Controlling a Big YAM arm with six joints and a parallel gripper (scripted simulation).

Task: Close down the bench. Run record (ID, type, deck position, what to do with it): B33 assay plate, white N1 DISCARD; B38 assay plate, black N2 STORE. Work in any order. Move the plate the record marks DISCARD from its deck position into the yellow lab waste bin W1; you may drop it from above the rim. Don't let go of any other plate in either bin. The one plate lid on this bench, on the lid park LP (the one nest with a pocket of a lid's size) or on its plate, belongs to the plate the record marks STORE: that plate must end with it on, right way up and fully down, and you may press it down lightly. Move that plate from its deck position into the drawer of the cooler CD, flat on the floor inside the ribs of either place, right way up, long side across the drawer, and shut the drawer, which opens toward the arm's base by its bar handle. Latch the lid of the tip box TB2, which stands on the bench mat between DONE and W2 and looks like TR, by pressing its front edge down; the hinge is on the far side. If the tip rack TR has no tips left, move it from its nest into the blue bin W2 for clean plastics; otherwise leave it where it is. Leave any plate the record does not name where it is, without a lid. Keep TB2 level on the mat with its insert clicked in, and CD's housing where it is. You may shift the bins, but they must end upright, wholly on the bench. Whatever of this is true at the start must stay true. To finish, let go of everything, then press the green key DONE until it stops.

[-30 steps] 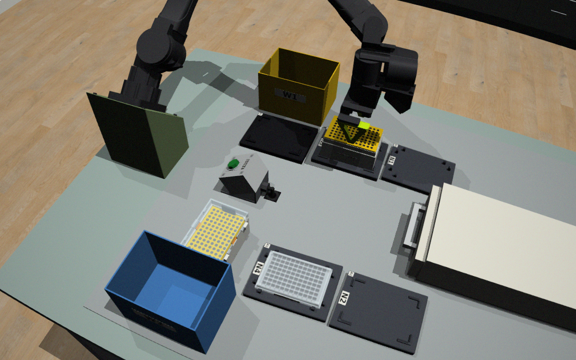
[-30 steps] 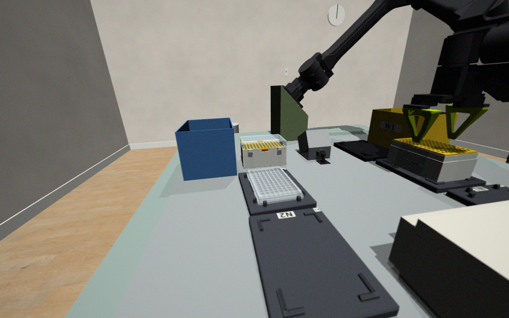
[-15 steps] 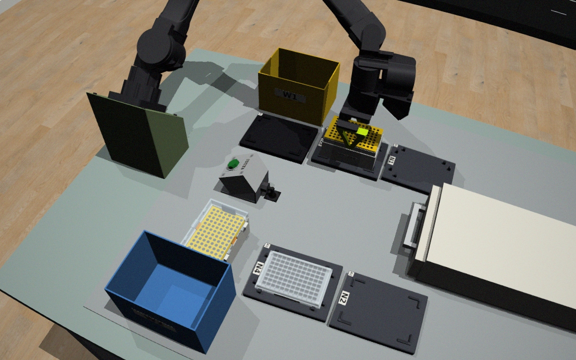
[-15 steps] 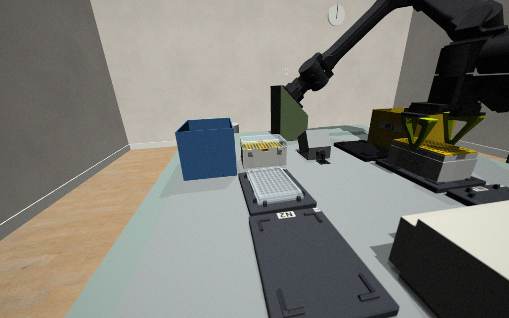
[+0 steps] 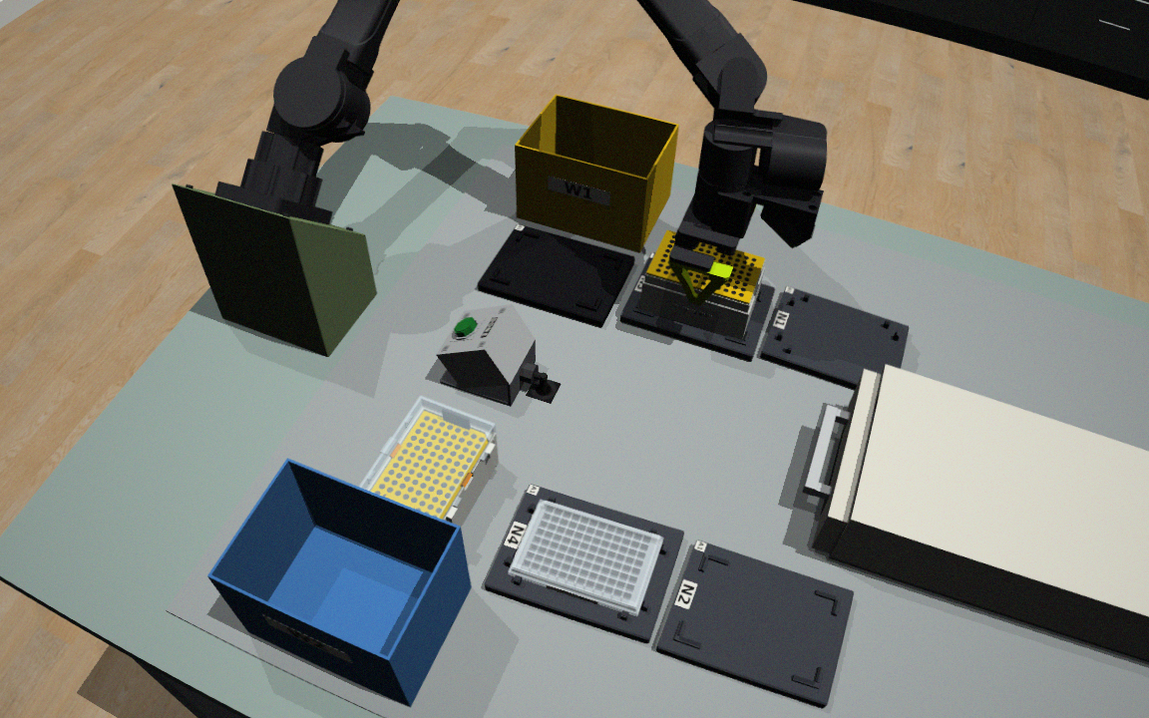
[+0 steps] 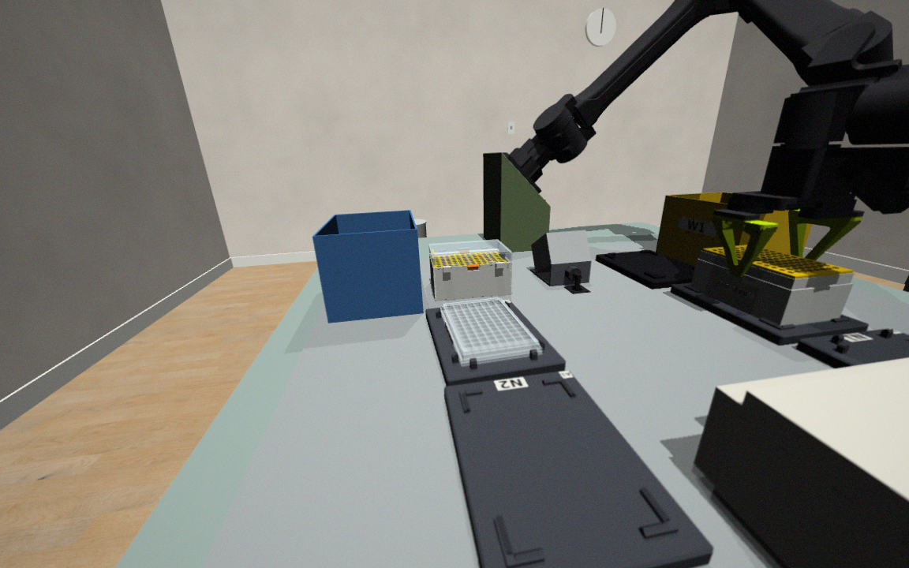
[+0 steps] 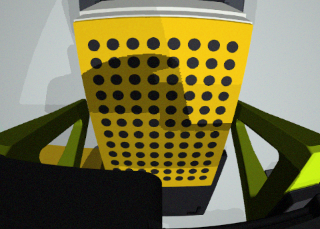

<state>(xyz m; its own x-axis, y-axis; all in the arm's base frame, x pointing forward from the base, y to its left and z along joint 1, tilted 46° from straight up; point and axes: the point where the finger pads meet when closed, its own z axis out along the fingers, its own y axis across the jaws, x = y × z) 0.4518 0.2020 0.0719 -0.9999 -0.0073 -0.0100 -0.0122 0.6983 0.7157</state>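
The tip rack TR [image 5: 746, 265] [image 6: 776, 293] [image 7: 160, 29] stands in its nest beside nest N1 [image 5: 838, 334] [image 6: 867, 345]. Its yellow top shows only empty dark holes, with no tips in view. My gripper [image 5: 705, 281] [image 6: 774, 263] [image 7: 159, 106] is open, and its green fingers straddle the rack's top, one on each long side. Nests N1 and N2 [image 5: 757, 620] [image 6: 549, 452] are bare. The yellow bin W1 [image 5: 591, 191] [image 6: 683, 226] stands just behind the rack. The blue bin W2 [image 5: 436, 615] [image 6: 369, 271] is at the near left. Tip box TB2 [image 5: 431, 460] [image 6: 470, 278] stands next to it.
A clear plate [image 5: 582, 553] [image 6: 486, 328] sits on N4. The cooler CD [image 5: 1007, 473] [image 6: 853, 416] fills the right side, with its bar handle [image 5: 815, 446] facing the middle. The green DONE key [image 5: 464, 326] sits on a grey block. A bare dark nest [image 5: 557, 272] lies left of the rack.
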